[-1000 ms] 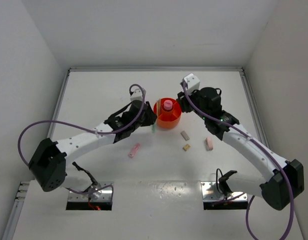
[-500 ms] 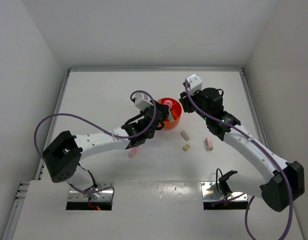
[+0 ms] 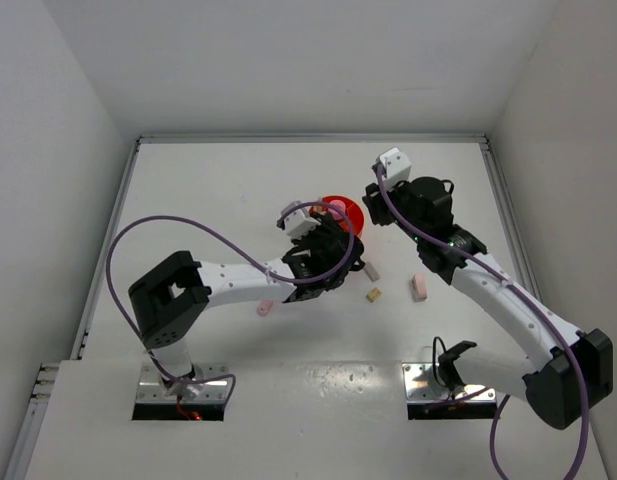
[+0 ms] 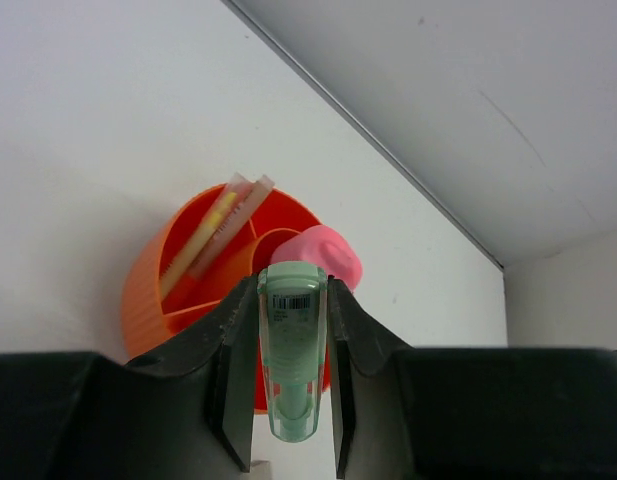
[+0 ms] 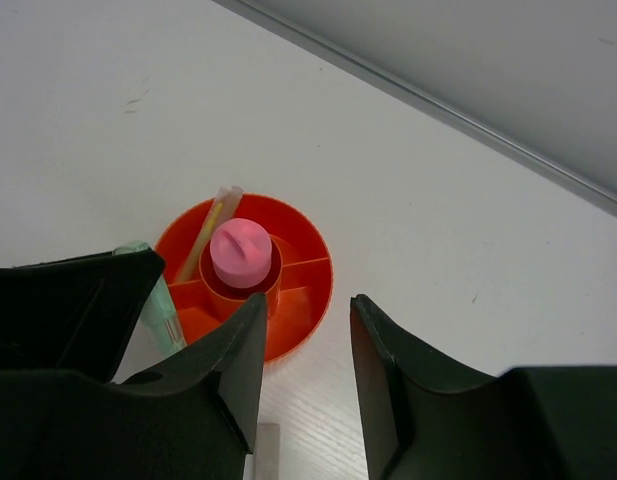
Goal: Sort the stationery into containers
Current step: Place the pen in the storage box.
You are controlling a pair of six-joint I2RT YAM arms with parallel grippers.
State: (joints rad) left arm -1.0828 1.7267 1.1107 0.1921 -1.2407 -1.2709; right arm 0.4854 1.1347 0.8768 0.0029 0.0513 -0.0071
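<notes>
The round orange organiser (image 3: 343, 212) stands mid-table, with a pink-capped tube (image 5: 240, 252) in its central well and a cream stick (image 4: 220, 222) leaning in an outer compartment. My left gripper (image 3: 331, 236) is shut on a green see-through tube and holds it just at the organiser's near rim (image 4: 148, 300); the tube also shows in the right wrist view (image 5: 164, 312). My right gripper (image 5: 308, 308) is open and empty, above the organiser's right side. A beige eraser (image 3: 370, 269), a tan cube (image 3: 373, 294) and a pink eraser (image 3: 419, 287) lie on the table.
A small pink item (image 3: 265, 308) lies by the left forearm, partly hidden by it. The two wrists are close together over the organiser. White walls bound the table at the back and sides (image 3: 308, 138).
My left arm has swung right and brought the green tube from the organiser's left side round to its near rim. The right arm has hardly moved.
</notes>
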